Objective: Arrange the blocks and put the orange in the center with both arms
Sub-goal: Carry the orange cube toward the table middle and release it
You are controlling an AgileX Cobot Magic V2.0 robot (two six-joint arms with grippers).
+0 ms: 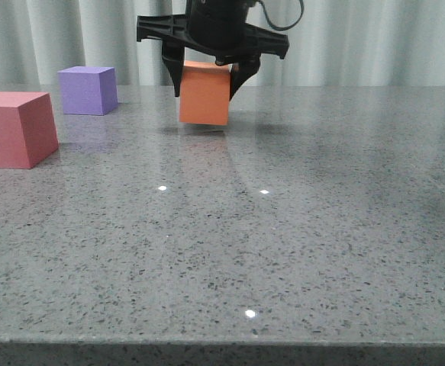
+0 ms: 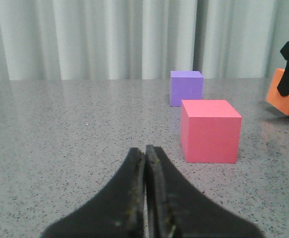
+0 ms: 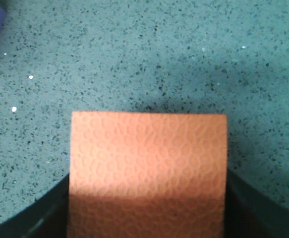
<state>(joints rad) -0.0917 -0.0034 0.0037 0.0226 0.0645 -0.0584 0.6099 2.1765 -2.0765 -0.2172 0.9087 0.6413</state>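
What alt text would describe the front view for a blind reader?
The right pincer grips an orange cube, tilted, at the grey table. A purple cube and a red cube sit at left.

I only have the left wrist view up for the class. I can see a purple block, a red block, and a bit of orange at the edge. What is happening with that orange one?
Observer: The right gripper is clamped on the orange block, one finger on each side, as the front view shows.
Operator: Is it resting on the table?
Observer: It seems slightly lifted and tilted above the table, with a shadow below; I cannot be sure.
Operator: Where does it sit relative to the others?
Observer: In the front view it is right of the purple block and the red block, apart from both.
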